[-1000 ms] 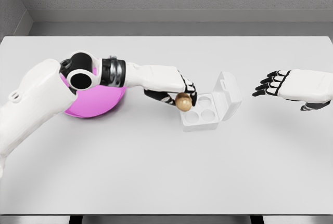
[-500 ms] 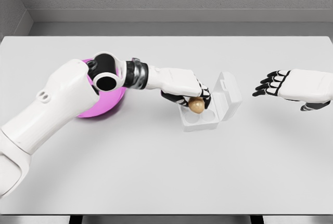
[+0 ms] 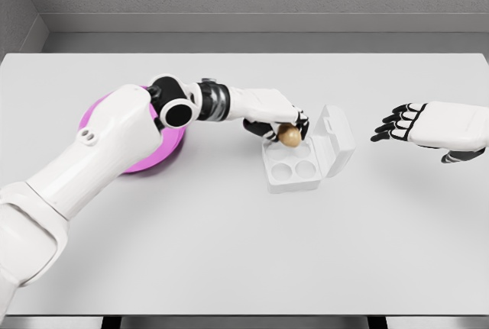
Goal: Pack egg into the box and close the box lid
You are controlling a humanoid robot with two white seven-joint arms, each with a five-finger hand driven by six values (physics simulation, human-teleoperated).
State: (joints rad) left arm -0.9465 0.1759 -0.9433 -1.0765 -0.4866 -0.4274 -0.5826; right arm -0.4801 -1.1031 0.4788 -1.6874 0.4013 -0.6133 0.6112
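The egg [image 3: 289, 137], likely light, smooth and fragile, is sitting pinched around its middle in the left hand [image 3: 281, 124] over the open box [image 3: 302, 162] at frame centre, needing gentle pressure.

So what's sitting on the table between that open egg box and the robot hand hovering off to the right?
Nothing. In the head view the stretch of white table between the box and the right robot hand is bare.

white table [image 3: 229, 253], open box [image 3: 302, 162], pink bowl [image 3: 157, 153]
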